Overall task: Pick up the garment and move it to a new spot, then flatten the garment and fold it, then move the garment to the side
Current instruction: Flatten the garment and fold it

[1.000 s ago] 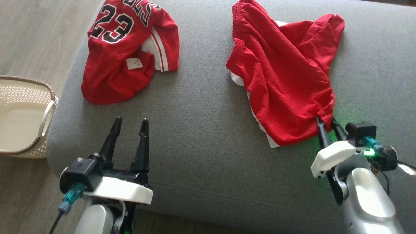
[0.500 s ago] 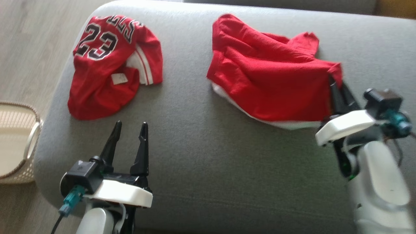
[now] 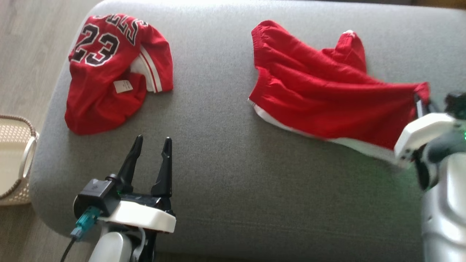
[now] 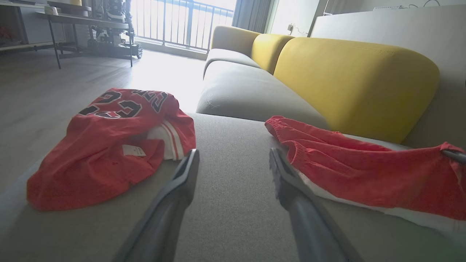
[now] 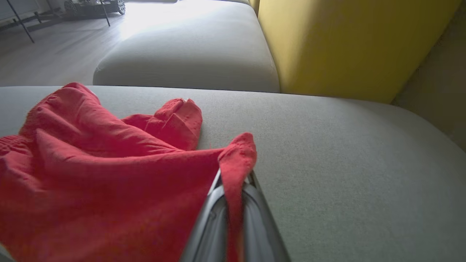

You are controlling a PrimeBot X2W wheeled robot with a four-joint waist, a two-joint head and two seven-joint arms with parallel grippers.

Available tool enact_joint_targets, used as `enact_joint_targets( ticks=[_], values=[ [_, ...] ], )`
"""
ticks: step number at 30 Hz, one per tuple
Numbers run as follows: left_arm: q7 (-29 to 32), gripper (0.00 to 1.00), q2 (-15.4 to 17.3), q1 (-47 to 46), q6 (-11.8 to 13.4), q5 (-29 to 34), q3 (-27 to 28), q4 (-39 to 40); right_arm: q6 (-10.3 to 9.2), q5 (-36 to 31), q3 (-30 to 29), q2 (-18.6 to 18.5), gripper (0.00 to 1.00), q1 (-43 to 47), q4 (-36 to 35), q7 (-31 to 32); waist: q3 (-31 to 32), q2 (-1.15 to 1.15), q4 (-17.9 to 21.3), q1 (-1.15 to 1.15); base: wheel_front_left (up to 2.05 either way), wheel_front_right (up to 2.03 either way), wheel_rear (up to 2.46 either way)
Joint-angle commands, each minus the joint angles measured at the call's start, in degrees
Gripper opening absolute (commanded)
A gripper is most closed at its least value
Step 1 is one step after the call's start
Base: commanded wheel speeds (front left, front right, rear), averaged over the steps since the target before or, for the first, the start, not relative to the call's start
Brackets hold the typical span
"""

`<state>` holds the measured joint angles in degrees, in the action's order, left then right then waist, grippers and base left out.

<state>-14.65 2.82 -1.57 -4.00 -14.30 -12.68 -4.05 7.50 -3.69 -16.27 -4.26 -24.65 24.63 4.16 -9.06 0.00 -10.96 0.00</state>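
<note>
**A:** Nearest us, the left gripper point(image 3: 153, 139) hovers over the near left of the grey seat cushion point(image 3: 225, 174). Its fingers are spread wide with nothing between them.

**B:** Agreed. A little farther in, at the right edge, we note the right gripper point(image 3: 419, 103) with its jaws closed on a corner of the red shorts point(image 3: 320, 105). In the right wrist view the cloth is pinched between the fingertips and folds over them.

**A:** We place the shorts on the right half of the cushion. The held corner is raised off the seat, and the cloth runs taut from it leftward to the waistband. White trim shows along the near hem.

**B:** On the floor left of the cushion we log a woven basket point(image 3: 14, 160). Farther back, at the cushion's far left, a crumpled red jersey point(image 3: 105, 83) numbered 23 lies well apart from the shorts. Beyond the shorts stands a yellow backrest point(image 4: 356, 80).
</note>
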Motion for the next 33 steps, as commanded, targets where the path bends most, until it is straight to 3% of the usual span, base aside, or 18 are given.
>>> enact_joint_targets(
  ticks=[1, 10, 12, 13, 15, 16, 17, 25, 33],
  values=[
    [-0.35, 1.00, 0.06, -2.96, 0.05, -0.26, 1.12, 1.57, -0.01, -1.14, -0.62, -1.56, 0.00, -6.24, 0.31, -1.60, -1.57, 0.00, -0.43, 0.00, 0.00, 0.00, 0.00],
    [-0.35, 1.00, 0.06, -5.59, 0.00, -0.47, -0.58, 0.87, -0.01, -8.20, -5.65, -5.94, 0.00, -17.44, 15.10, -3.54, -5.19, 0.00, -2.78, 0.00, 0.00, 0.00, 0.00],
    [-0.35, 1.00, 0.06, -5.92, 0.07, -0.60, -0.76, 0.80, -0.01, -10.62, -6.36, -7.11, 0.43, -19.08, 18.44, -3.79, -5.65, 0.00, -3.16, 0.00, 0.00, 0.00, 0.00],
    [-0.35, 1.00, 0.06, -6.05, 0.12, -0.67, -0.83, 0.79, -0.01, -11.87, -6.62, -7.58, 0.52, -19.76, 19.97, -4.12, -5.82, 0.00, -3.28, 0.00, 0.00, 0.00, 0.00],
    [-0.35, 1.00, 0.06, -6.16, 0.18, -0.74, -0.88, 0.78, -0.01, -12.92, -6.90, -7.91, 0.49, -20.40, 21.40, -4.54, -5.96, 0.00, -3.33, 0.00, 0.00, 0.00, 0.00],
    [-0.35, 1.00, 0.06, -6.23, 0.25, -0.79, -0.90, 0.75, -0.01, -13.97, -7.40, -8.20, 0.69, -20.97, 22.62, -5.05, -6.04, 0.00, -3.31, 0.00, 0.00, 0.00, 0.00],
    [-0.35, 1.00, 0.06, -6.26, 0.33, -0.83, -0.93, 0.68, -0.01, -15.04, -8.00, -8.37, 1.00, -21.45, 23.70, -5.55, -5.97, 0.00, -3.23, 0.00, 0.00, 0.00, 0.00],
    [-0.35, 1.00, 0.06, -5.47, 0.49, -0.91, -0.67, 0.10, -0.01, -19.69, -10.69, -5.28, 1.00, -23.15, 28.01, -12.86, -2.02, 0.00, -0.10, 0.00, 0.00, 0.00, 0.00],
    [-0.35, 1.00, 0.06, -3.26, 0.34, -0.47, 0.55, 0.55, -0.01, -15.17, -3.87, -0.42, 1.00, -19.59, 25.88, -18.79, 3.06, 0.00, 5.59, 0.00, 0.00, 0.00, 0.00]
  ],
)
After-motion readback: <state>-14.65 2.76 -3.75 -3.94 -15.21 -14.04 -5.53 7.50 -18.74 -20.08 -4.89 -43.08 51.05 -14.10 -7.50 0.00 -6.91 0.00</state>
